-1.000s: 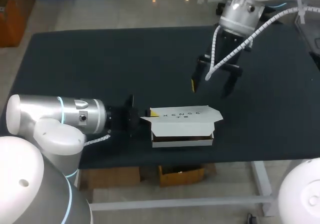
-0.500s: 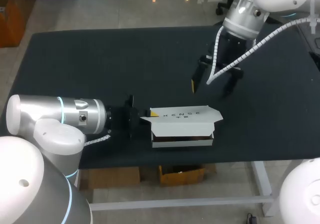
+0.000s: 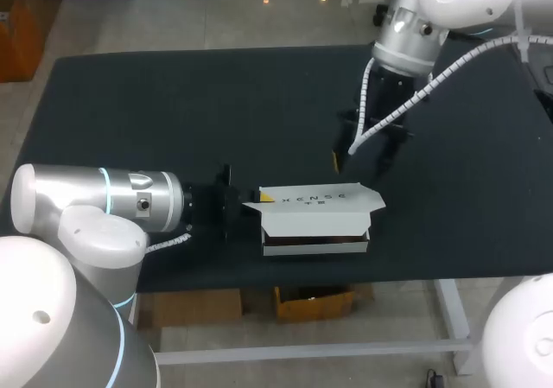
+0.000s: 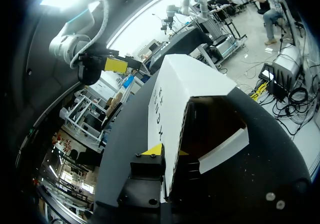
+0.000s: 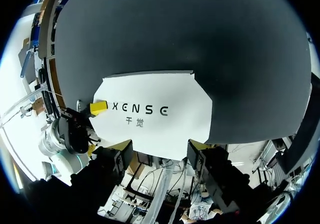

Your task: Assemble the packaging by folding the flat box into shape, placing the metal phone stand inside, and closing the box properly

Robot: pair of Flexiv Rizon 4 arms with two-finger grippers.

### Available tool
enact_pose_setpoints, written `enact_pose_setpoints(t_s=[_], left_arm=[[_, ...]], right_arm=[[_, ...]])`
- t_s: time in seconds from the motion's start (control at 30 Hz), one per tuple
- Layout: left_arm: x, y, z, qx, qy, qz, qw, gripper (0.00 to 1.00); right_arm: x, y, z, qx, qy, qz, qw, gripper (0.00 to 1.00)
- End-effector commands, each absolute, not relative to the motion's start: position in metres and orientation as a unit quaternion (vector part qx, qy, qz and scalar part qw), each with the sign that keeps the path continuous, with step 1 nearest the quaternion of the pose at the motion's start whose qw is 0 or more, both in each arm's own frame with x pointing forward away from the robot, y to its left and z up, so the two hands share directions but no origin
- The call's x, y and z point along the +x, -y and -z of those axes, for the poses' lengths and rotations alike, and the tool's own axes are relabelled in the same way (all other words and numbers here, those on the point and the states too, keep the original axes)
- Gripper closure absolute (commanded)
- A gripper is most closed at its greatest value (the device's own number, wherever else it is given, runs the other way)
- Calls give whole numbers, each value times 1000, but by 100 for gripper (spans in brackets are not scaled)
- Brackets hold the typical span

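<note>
Counter (image 3: 173, 103): you have one dark, matte top, wide and plain, filling most of the head view. Its far and near edges run straight. A pale leg (image 3: 451, 312) shows under the near right corner.

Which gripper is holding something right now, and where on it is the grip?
The left gripper is shut on the box, pinching its top panel at the end nearest that arm. The right gripper hangs open above the box, empty.

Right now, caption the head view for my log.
Left hand grips one end of the white box while the open right hand hovers above it.
</note>
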State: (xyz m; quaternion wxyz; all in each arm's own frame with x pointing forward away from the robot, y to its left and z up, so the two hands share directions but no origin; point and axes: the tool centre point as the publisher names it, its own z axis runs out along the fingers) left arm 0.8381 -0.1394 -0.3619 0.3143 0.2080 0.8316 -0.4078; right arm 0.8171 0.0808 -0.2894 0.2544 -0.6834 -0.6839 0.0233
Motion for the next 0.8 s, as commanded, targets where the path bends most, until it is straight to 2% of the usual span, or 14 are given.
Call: enact_pose_setpoints(t_s=[0.03,0.8], left_arm=[[835,140,369,208,-832,407,315,100],[834,142,375,222,-827,403,322,100]], right_arm=[[802,-72,300,-689,681,0,250,60],[791,-56,325,-697,675,17,239,58]])
